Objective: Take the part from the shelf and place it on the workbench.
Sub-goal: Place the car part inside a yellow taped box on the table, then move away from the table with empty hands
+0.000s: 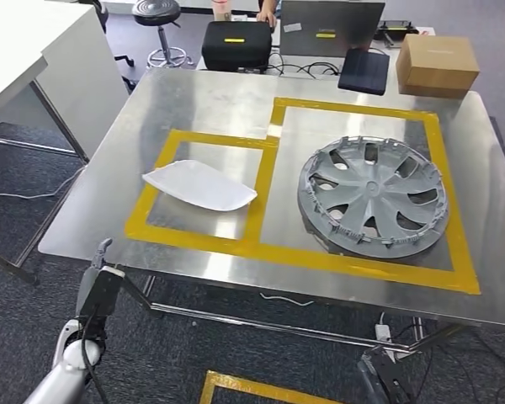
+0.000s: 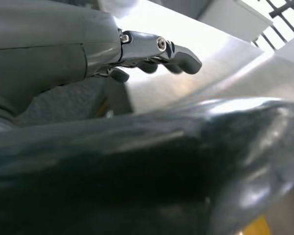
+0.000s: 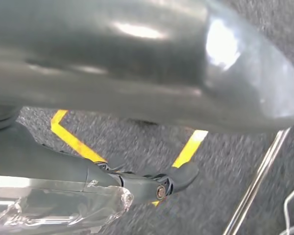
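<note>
Just ahead of my left hand (image 1: pixel 99 271), across the near edge of the workbench (image 1: pixel 199 101), a white curved part (image 1: pixel 200 185) lies flat inside the smaller yellow tape frame (image 1: pixel 153 181). Further to the right of that hand, a grey wheel cover (image 1: pixel 372 195) rests inside the larger taped frame. Both already sit on the steel top, so I judge the placing to be done, or nearly so; which of the two is the part the task means, I cannot say. No shelf appears before me.

My left hand hangs below the table edge, fingers (image 2: pixel 175 55) stretched out and close together, holding nothing. My right hand (image 3: pixel 164 183) is low over the carpet beside the floor tape (image 3: pixel 73 140), fingers extended, nothing in its grasp; a crinkled clear film sits on its cover.

Well beyond both hands, at the far side of the bench, stand a black case (image 1: pixel 236 44), a laptop (image 1: pixel 331 25), a dark flat pad (image 1: pixel 364 71) and a cardboard box (image 1: pixel 437 64). A stool (image 1: pixel 160 17) and a white table (image 1: pixel 28 42) stand off to the left. Nothing lies between my hands and the two taped frames except the bench edge itself.
</note>
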